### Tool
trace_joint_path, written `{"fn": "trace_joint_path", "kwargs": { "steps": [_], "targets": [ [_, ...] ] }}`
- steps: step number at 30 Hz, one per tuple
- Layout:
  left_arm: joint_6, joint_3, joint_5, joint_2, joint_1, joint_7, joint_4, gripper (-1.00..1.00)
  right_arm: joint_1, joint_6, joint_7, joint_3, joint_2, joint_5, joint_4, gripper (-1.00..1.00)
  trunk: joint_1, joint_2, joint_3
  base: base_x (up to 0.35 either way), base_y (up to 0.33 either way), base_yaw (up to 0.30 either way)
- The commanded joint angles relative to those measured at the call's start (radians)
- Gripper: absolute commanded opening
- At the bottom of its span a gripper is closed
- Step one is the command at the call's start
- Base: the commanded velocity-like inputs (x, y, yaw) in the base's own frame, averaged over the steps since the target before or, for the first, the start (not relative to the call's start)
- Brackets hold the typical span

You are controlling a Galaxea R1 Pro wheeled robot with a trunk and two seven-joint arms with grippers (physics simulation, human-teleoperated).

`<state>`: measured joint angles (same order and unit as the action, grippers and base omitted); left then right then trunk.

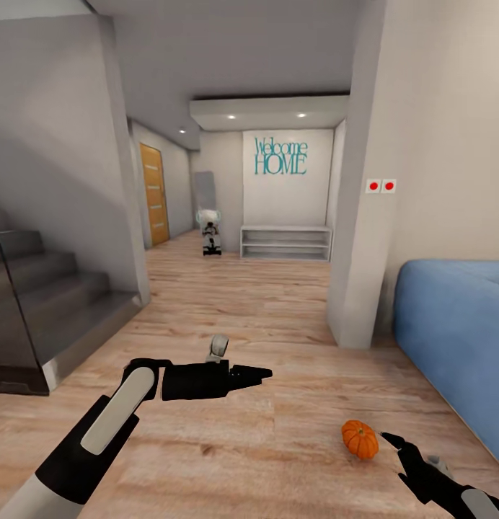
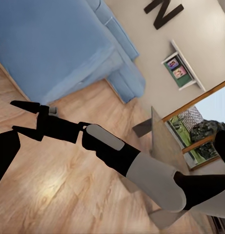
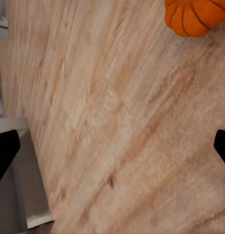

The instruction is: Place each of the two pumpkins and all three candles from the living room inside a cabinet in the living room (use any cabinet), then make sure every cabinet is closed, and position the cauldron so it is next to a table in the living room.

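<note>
We see the L arm (image 1: 91, 440) coming in from lower left in head view, forearm angled up and inward, wrist bent so the left gripper (image 1: 260, 373) points sideways toward frame right, roughly level w/ floor. Its fingers are spread wide apart at the tip; exact gap unclear. R arm (image 1: 458, 494) enters at lower right corner. The right gripper (image 1: 394, 450) aims up-left, fingers spread apart w/ nothing between them. In L wrist view we see the R arm (image 2: 136, 165) stretched out, its gripper (image 2: 19, 117) fingers parted.

Orange ribbed pumpkin (image 1: 360, 439), blue sofa (image 1: 458, 339), pale wood-grain floor (image 1: 278, 317).
</note>
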<state>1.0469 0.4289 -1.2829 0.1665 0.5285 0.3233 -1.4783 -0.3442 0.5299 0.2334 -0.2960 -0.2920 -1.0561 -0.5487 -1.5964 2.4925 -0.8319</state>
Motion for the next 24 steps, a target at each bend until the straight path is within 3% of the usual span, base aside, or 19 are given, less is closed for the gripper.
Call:
{"fn": "trace_joint_path", "kwargs": {
  "steps": [1, 21, 24],
  "targets": [
    [0.000, 0.001, 0.008, 0.001, 0.001, 0.010, 0.000, 1.00, -0.001, 0.007, 0.002, -0.005, 0.001, -0.001, 0.000, 1.00, -0.004, 0.008, -0.003, 0.000, 0.000, -0.222],
    [0.000, 0.001, 0.009, 0.000, 0.001, 0.010, 0.001, 1.00, -0.001, 0.007, 0.004, -0.005, 0.001, -0.001, 0.000, 1.00, -0.013, 0.012, -0.076, 0.000, 0.000, -0.038],
    [0.000, 0.000, 0.009, 0.000, 0.001, 0.010, 0.001, 1.00, -0.001, 0.007, 0.035, -0.005, 0.001, -0.001, 0.000, 1.00, -0.014, 0.013, -0.088, 0.000, 0.000, 0.000]
  ]
}}
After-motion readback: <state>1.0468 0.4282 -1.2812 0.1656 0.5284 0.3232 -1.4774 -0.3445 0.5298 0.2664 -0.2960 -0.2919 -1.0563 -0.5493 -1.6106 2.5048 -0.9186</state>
